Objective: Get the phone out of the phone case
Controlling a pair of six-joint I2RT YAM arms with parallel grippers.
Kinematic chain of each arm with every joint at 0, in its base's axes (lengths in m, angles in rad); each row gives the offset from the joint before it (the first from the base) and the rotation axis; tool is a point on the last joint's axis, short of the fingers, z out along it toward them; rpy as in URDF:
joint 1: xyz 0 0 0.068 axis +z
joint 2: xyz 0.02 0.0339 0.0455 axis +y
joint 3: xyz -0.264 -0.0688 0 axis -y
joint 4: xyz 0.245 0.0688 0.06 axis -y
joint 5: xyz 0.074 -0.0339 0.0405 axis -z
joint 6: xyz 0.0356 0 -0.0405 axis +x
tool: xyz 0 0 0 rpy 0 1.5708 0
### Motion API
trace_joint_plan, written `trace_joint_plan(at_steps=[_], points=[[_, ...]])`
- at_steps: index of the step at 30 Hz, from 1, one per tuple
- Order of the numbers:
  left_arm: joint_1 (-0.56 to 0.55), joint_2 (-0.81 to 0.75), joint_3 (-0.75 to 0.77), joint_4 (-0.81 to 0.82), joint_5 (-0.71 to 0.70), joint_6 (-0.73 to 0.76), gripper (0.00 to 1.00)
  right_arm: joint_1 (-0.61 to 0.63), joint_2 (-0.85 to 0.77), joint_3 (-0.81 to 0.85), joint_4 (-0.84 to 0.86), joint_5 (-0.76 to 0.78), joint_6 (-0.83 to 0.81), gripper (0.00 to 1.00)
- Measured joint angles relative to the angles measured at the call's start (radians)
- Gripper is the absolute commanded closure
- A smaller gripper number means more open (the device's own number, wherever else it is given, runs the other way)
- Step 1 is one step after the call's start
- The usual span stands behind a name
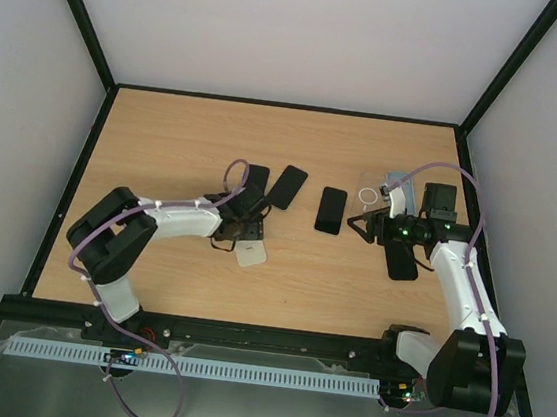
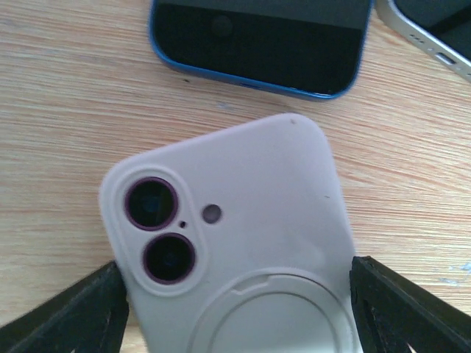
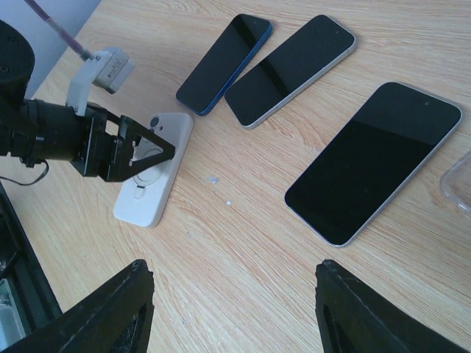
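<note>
The phone sits face down inside a white phone case with a ring stand on its back; only the phone's camera lenses show. The case lies flat on the wooden table. My left gripper straddles the case's upper half, one black finger pressed against each long side. In the right wrist view the white case lies left of centre with the left gripper on it. My right gripper hangs open over bare wood well to the right, with nothing between its fingers.
A blue-edged phone and a silver-edged phone lie screen up just beyond the case. A third dark phone lies mid-table, a clear empty case near the right gripper, and another dark phone under the right arm.
</note>
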State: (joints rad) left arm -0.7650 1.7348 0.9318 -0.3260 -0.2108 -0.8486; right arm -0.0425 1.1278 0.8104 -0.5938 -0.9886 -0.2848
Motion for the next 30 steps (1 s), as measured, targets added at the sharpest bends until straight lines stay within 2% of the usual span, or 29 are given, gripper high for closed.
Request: trace_joint_plan(at_steps=[3, 14, 16, 24, 30], points=[[0.035, -0.018, -0.011, 0.010, 0.045, 0.037, 0.13, 0.000, 0.000, 0.000, 0.000, 0.000, 0.000, 0.41], [0.042, 0.032, 0.076, -0.064, 0.101, 0.078, 0.08, 0.000, 0.000, 0.000, 0.000, 0.000, 0.000, 0.41], [0.027, 0.040, 0.087, -0.074, 0.091, 0.072, 0.04, 0.000, 0.000, 0.000, 0.000, 0.000, 0.000, 0.41], [-0.105, 0.094, 0.145, -0.178, -0.008, 0.022, 0.03, 0.000, 0.000, 0.000, 0.000, 0.000, 0.000, 0.41], [-0.138, 0.009, 0.035, -0.169, -0.021, -0.011, 0.02, 0.000, -0.002, 0.000, 0.000, 0.000, 0.000, 0.41]])
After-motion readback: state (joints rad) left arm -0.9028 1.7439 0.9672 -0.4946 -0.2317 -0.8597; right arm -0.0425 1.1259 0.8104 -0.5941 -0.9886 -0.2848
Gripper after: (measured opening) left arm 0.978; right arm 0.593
